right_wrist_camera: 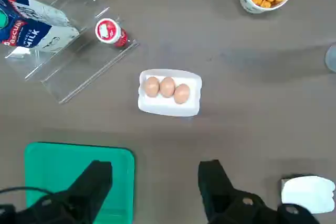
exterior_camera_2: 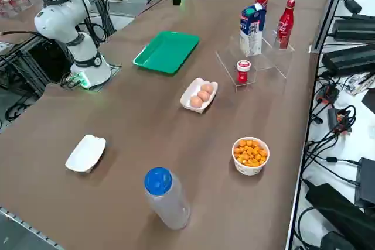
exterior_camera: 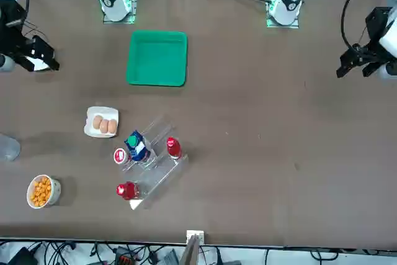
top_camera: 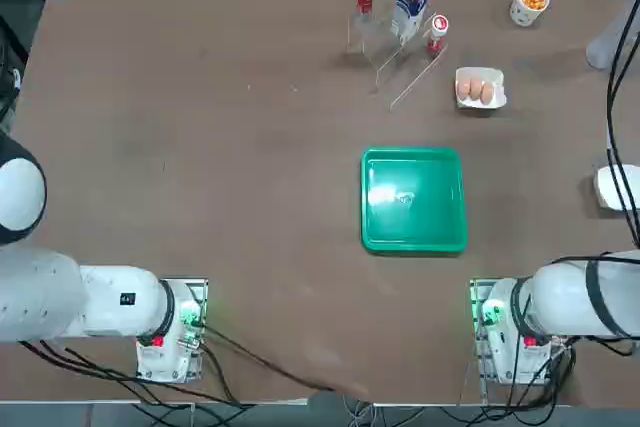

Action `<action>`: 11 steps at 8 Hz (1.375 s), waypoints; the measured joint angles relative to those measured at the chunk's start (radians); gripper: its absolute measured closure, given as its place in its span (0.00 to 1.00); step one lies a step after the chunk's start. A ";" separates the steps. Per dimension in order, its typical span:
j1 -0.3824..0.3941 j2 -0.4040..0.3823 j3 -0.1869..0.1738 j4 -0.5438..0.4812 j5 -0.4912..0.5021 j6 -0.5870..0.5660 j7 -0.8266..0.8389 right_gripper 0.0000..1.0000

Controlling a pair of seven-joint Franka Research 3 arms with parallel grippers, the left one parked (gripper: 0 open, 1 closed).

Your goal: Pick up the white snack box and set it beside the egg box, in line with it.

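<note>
Reading "MILK", the carton (right_wrist_camera: pixel 31 24) sits beyond the open right claw (right_wrist_camera: pixel 155 184).

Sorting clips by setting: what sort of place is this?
Probably a robotics lab with a grocery-style test setup: a brown table with arms bolted on, cables around its edges, and props like the egg box, a milk carton and a green tray. The right gripper hangs open above the table.

Plain white shallow snack box (top_camera: pixel 620 188): cut off by right edge, top view; partly behind gripper finger (right_wrist_camera: pixel 218 190) in wrist view. Right gripper (right_wrist_camera: pixel 155 187): wrist body cut off at bottom edge. Clear plastic bottle w/ blue cap (exterior_camera: pixel 7 148): cut off at left edge, front view.
</note>
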 joint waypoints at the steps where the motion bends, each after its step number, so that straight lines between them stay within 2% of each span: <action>1: 0.002 0.000 0.000 0.001 -0.007 0.000 0.000 0.00; 5: 0.005 0.000 -0.003 0.002 -0.019 -0.011 0.000 0.00; 7: 0.000 0.000 -0.012 0.003 -0.021 -0.060 0.000 0.00; 9: -0.038 0.000 -0.018 0.006 -0.028 -0.182 0.001 0.00; 11: -0.142 0.003 -0.023 -0.006 -0.078 -0.350 -0.002 0.00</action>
